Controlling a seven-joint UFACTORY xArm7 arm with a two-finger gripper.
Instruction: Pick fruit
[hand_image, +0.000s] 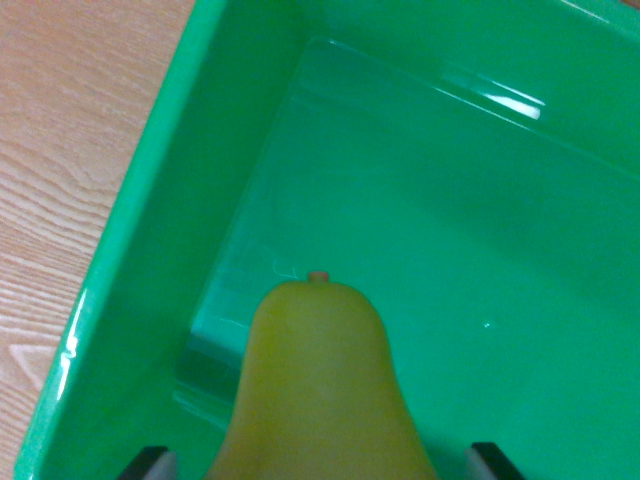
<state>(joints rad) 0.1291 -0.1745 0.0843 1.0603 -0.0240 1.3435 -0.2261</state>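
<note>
Beneath me lay a pale wooden tabletop (70, 170), its grain filling the left of the frame under bright, even light.

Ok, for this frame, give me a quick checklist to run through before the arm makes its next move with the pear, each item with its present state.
1. Pear sits between the fingertips of the hand: ok, one tip shows on each side.
2. Grip firm: cannot tell, the contact points lie below the frame edge.
3. Pear is over the green bin: ok, the bin floor fills the view behind it.
4. Bin floor beneath is free of other things: ok in the visible part.
5. Pear lifted or resting on the floor: cannot tell from this view.
6. Left bin wall clear of the hand: ok, it stands apart at the wrist view's left, by the wooden table.
</note>
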